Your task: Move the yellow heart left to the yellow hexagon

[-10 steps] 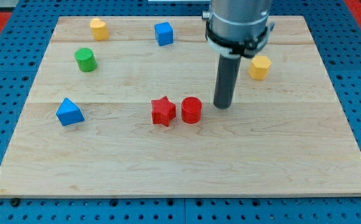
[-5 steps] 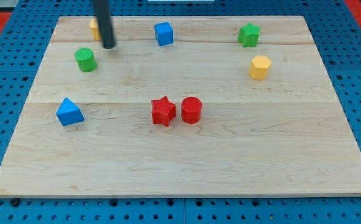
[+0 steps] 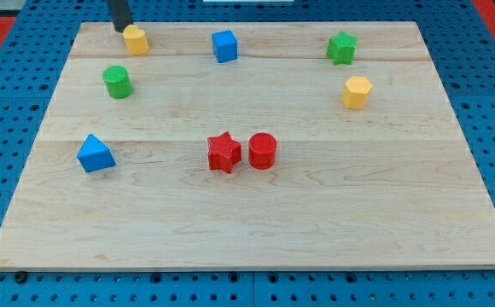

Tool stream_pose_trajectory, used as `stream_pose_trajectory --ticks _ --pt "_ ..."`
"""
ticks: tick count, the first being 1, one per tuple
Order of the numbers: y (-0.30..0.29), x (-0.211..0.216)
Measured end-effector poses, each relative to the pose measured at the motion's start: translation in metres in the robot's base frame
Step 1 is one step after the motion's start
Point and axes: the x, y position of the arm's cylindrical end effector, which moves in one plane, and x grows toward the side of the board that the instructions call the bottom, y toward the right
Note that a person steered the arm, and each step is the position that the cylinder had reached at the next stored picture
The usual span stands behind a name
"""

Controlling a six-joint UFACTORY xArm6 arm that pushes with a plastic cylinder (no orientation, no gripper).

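My tip moved up-left, now touching yellow heart.

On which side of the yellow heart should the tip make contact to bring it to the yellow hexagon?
Probably its upper-left side: the yellow hexagon lies to the view's right and lower. My tip stands there, close beside the yellow heart.
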Motion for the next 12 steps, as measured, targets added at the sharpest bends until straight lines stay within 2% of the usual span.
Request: stream_pose_trajectory --ticks 1,3,4,5,6,8,9,10,12 --pt "0.019 0.016" --pt "0.003 0.048" --pt "0.054 0.049" --pt "0.072 0.073" --pt "0.051 0.095" --pt "0.122 0.1" --pt "0.113 0.094" --pt "0.135 0.086" --pt "0.236 0.086"
